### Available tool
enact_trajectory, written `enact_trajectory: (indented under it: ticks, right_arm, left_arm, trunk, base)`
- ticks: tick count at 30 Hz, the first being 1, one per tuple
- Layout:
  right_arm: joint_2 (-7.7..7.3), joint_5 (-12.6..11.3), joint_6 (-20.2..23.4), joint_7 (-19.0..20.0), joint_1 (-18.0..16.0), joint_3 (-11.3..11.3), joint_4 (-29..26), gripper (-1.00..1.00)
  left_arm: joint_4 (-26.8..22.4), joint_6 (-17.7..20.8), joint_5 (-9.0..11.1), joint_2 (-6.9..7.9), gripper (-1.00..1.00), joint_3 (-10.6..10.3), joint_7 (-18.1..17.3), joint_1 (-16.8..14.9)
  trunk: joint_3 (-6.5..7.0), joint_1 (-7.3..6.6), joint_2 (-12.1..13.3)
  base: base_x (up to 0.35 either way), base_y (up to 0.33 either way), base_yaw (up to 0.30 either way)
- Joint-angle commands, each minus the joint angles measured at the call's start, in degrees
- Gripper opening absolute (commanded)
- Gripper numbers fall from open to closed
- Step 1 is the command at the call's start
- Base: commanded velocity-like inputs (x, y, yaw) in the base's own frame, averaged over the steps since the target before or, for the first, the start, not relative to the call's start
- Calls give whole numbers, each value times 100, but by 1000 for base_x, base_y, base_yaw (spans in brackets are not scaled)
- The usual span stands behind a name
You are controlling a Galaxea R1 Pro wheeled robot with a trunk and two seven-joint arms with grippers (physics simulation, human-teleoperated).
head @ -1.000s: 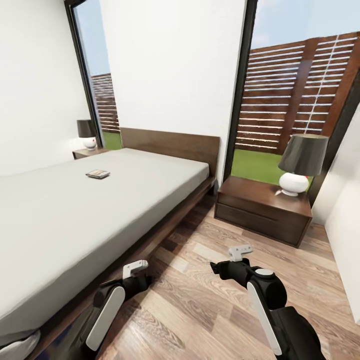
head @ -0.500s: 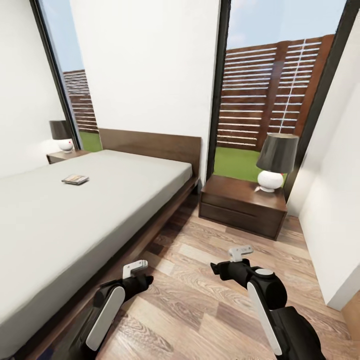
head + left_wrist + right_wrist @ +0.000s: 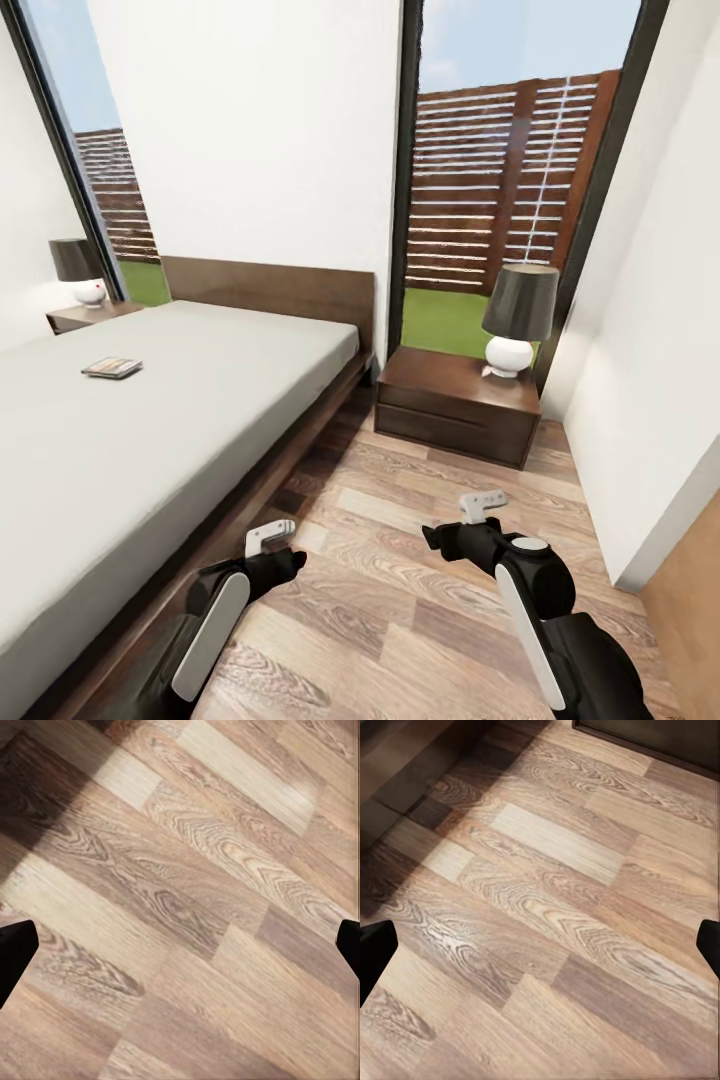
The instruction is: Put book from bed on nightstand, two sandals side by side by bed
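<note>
Lying on bed (image 3: 200, 420), book (image 3: 112, 367), well apart from left gripper (image 3: 270, 535)

bed (image 3: 150, 420) lay fwd-left of left gripper (image 3: 268, 536) | book (image 3: 112, 367) on mattress, well fwd-left of both grippers | far nightstand (image 3: 85, 316) beyond bed, by window (image 3: 60, 190) | near nightstand (image 3: 455, 405) w/ lamp (image 3: 515, 318) on top stood fwd of right gripper (image 3: 481, 505), just right of headboard (image 3: 270, 290) | floor (image 3: 400, 600) under both grippers
</note>
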Motion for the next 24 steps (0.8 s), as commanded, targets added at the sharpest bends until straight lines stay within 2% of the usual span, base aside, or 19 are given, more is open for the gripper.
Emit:
enact_trajectory:
  ticks: [1,11,24]
  right_arm:
    - [-2,-27,25,-8,-4,2,-4,100]
    - [-2,-27,25,-8,-6,2,-4,100]
    - [-107,-27,10,0,-2,5,-4,100]
  left_arm:
    - [-11,5,63,1,100,-2,57,-3]
    - [-5,-13,61,5,100,5,58,-3]
    - [114,-1,59,15,100,4,59,-3]
  trunk:
    - [-13,-1,-3]
    - [-72,-1,-3]
    - [-80,-1,-3]
  base:
    - [0,0,-175]
    - [39,0,-143]
    - [276,-88,-16]
